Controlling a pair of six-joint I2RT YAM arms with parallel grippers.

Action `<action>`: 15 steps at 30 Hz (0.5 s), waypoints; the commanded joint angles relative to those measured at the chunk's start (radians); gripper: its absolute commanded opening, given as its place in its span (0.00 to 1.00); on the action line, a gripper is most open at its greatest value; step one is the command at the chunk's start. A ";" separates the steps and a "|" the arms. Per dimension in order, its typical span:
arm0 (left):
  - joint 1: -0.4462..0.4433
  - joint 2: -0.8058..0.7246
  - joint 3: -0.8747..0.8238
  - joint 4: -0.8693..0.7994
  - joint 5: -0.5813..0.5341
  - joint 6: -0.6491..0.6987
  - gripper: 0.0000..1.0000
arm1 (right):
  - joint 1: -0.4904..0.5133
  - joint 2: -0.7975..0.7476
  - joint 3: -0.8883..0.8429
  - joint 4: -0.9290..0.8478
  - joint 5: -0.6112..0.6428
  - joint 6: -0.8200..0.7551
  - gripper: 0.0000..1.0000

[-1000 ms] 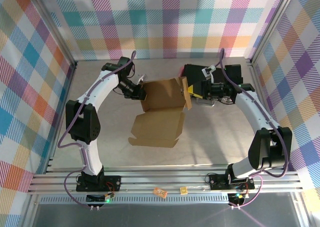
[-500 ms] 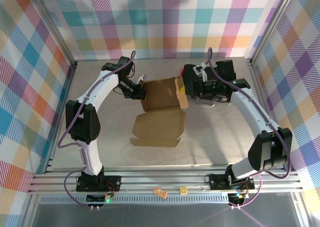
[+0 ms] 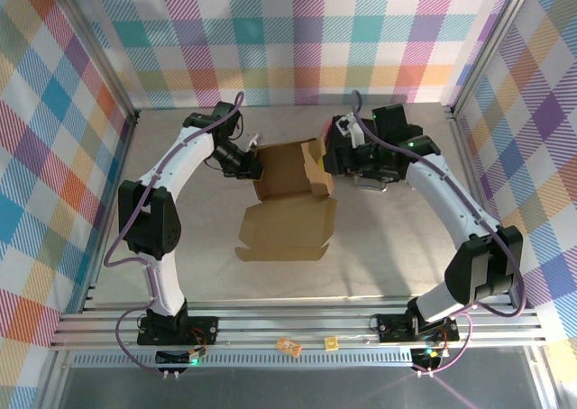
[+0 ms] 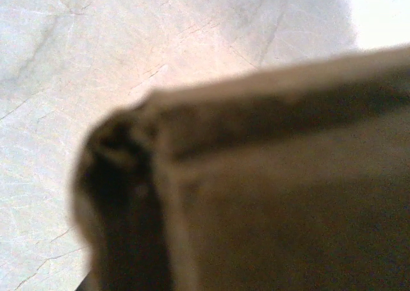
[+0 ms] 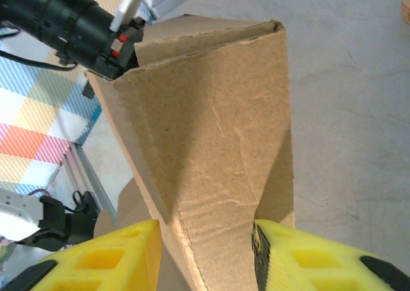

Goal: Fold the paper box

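Observation:
The paper box [image 3: 287,213] is brown cardboard in the middle of the table, its walls partly raised and its lid flap lying flat toward the front. My left gripper [image 3: 250,164] is shut at the box's back left corner, on the left wall. In the left wrist view the box [image 4: 288,175] is a close, blurred surface covering the jaws. My right gripper [image 3: 325,161] is at the right wall. In the right wrist view its yellow fingers [image 5: 109,252] straddle the folded right wall of the box [image 5: 211,111], the right one touching it, and the right gripper [image 5: 206,252] is still apart. The left gripper [image 5: 122,44] shows at the far corner.
A black case [image 3: 394,119] stands behind the right arm at the back right, its metal handle [image 3: 370,186] toward the box. Two small orange bits [image 3: 288,346] lie on the front rail. Plaid walls enclose the table on three sides.
My right gripper has moved left against the box's right wall, turning that flap more upright, and its jaws have narrowed around it. The left arm has not moved.

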 commanded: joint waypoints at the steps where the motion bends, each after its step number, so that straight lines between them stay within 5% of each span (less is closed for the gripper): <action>1: -0.009 -0.055 0.024 -0.006 0.010 -0.022 0.00 | 0.028 0.022 0.043 -0.034 0.092 -0.037 0.41; 15: -0.026 -0.081 0.016 0.007 -0.009 -0.045 0.00 | 0.123 0.052 0.087 -0.064 0.396 -0.028 0.39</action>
